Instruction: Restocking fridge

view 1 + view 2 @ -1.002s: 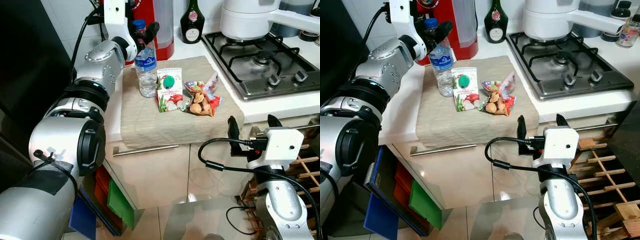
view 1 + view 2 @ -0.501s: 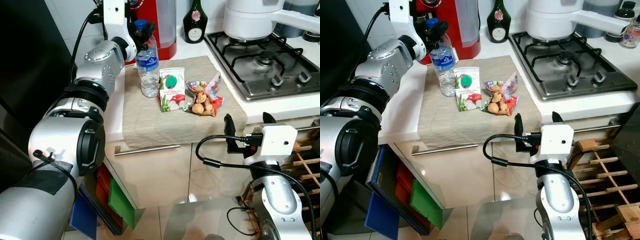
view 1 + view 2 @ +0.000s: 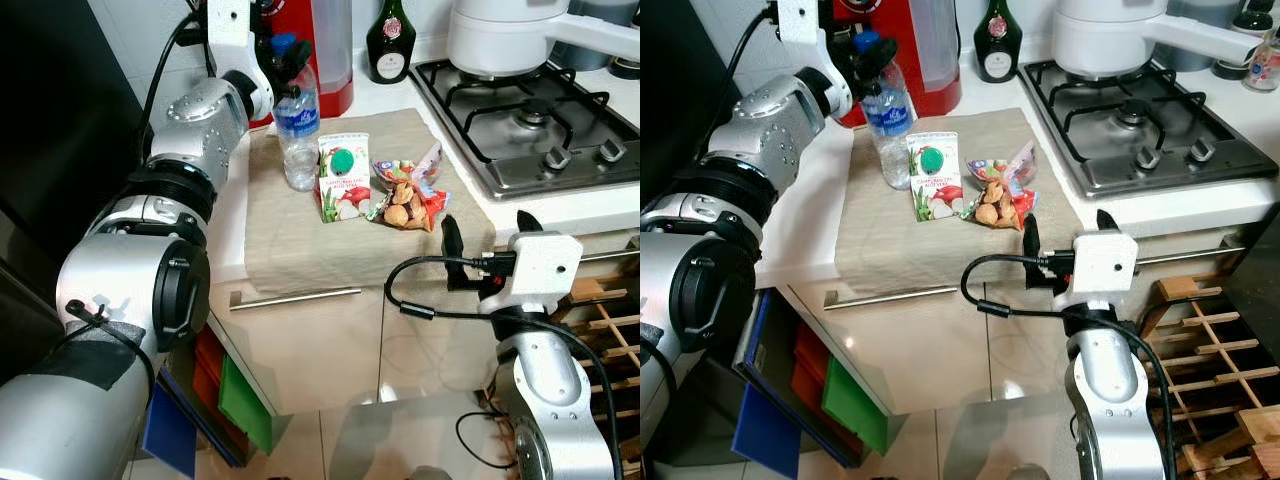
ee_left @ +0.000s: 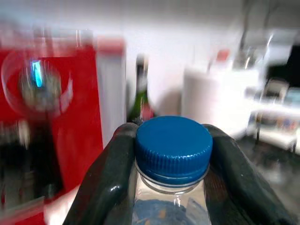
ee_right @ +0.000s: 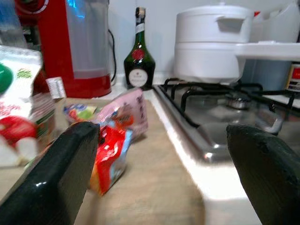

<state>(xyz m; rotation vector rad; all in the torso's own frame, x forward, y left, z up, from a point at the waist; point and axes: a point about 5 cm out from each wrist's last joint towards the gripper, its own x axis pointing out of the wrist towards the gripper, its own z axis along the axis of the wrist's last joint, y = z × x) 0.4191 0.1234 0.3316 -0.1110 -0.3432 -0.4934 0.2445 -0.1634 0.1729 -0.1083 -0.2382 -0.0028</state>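
- Left gripper [image 4: 173, 154]: fingers clamped on the neck of the water bottle [image 3: 297, 125], just under its blue cap [image 4: 174, 148].
- Water bottle: tilted, at the back left of the beige cloth [image 3: 300, 245] on the counter; base contact with the cloth cannot be confirmed.
- Radish-print carton [image 3: 341, 178]: stands just beside the bottle.
- Snack bag [image 3: 405, 195]: lies next to the carton.
- Right gripper [image 5: 164, 164]: fingers spread wide, at the counter's front edge, near the snack bag.
- Gas hob [image 3: 530, 120]: to the robot's right.

The cloth [image 3: 300, 245] lies on the counter [image 3: 228, 230], left of the hob [image 3: 530, 130]. On the cloth, left to right: water bottle [image 3: 297, 135], carton [image 3: 341, 177], snack bag [image 3: 405, 195]. Behind stands a wine bottle [image 3: 389, 40].
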